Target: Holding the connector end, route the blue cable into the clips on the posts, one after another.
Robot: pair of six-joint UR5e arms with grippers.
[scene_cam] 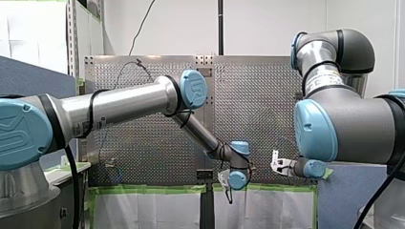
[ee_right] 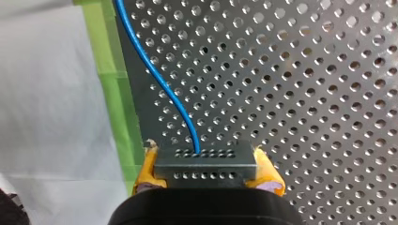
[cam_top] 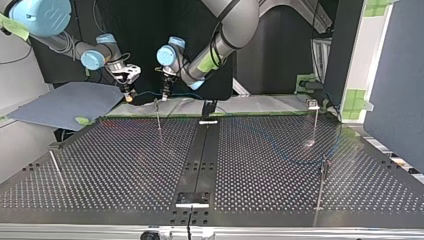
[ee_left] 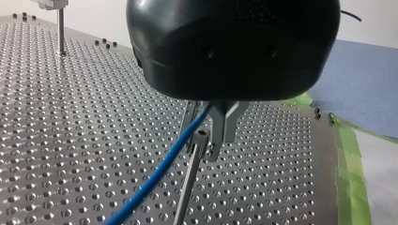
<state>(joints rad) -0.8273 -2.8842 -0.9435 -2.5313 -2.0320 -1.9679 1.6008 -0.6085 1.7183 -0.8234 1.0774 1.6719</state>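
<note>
Connector lies crosswise in right hand; cable runs ahead.

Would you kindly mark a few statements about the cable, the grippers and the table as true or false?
1. My right gripper is open and empty. False: it is shut on the grey perforated connector block.
2. The thin blue cable leaves that connector block. True.
3. My left gripper hangs beside a thin metal post. True.
4. The tape at the edge is red. False: green tape edges the perforated metal table.
</note>
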